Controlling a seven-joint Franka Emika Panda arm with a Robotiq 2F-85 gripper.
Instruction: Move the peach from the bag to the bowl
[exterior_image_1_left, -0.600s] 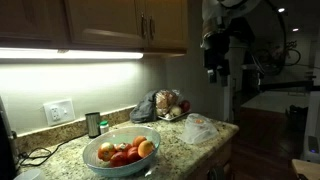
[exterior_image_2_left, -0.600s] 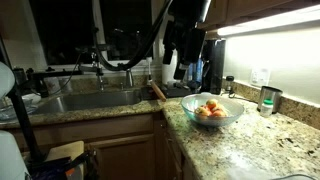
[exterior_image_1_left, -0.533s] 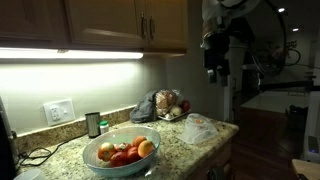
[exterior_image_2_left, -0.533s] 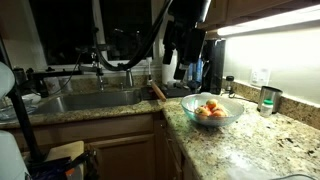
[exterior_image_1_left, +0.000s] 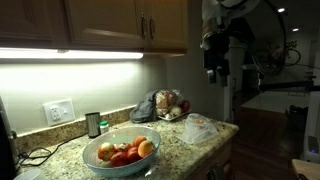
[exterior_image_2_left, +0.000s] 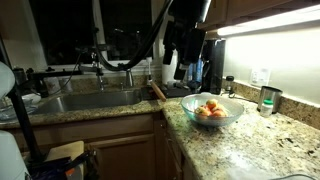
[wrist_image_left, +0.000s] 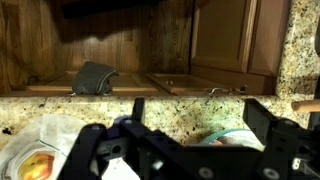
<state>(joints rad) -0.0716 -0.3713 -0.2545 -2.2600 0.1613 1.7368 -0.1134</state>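
Granite counter (exterior_image_1_left: 173, 142) under lit wooden cabinets. Bag (exterior_image_1_left: 200, 128) lies near the counter's end corner, close to the front edge. In the wrist view the peach (wrist_image_left: 35, 165) shows orange-red through the film, inside the bag. Bowl (exterior_image_1_left: 120, 150) sits by the front edge, apart from the bag, with several fruits in it. Dark grey sack (exterior_image_1_left: 150, 105) rests by the back wall; small dark cup (exterior_image_1_left: 93, 124) stands near the outlet (exterior_image_1_left: 60, 110). My gripper (exterior_image_1_left: 215, 72) hangs high above the counter's end, fingers (wrist_image_left: 270, 125) spread wide, gripping nothing.
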